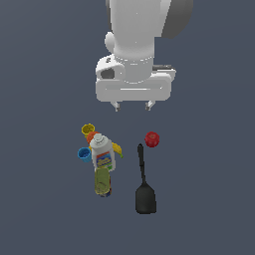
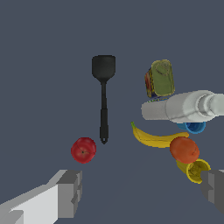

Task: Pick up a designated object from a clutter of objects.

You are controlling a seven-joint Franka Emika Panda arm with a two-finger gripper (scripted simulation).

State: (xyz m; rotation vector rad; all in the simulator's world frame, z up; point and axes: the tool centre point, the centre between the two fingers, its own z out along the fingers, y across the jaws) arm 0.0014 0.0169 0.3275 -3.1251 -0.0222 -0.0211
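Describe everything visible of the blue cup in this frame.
The blue cup is small, round, bright and plastic-looking, its open mouth facing up. It sits at the cluster's edge on the exterior view's left, close against the white bottle, contact uncertain. In the wrist view only a sliver shows beneath the bottle. The hand hangs apart, empty.

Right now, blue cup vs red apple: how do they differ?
Colour: the blue cup is bright blue, the apple red. Surroundings: the blue cup sits packed beside the white bottle in the clutter, while the red apple stands apart near the spatula handle tip. Visibility: in the wrist view the bottle largely hides the blue cup; the red apple shows whole. Both look similar in size.
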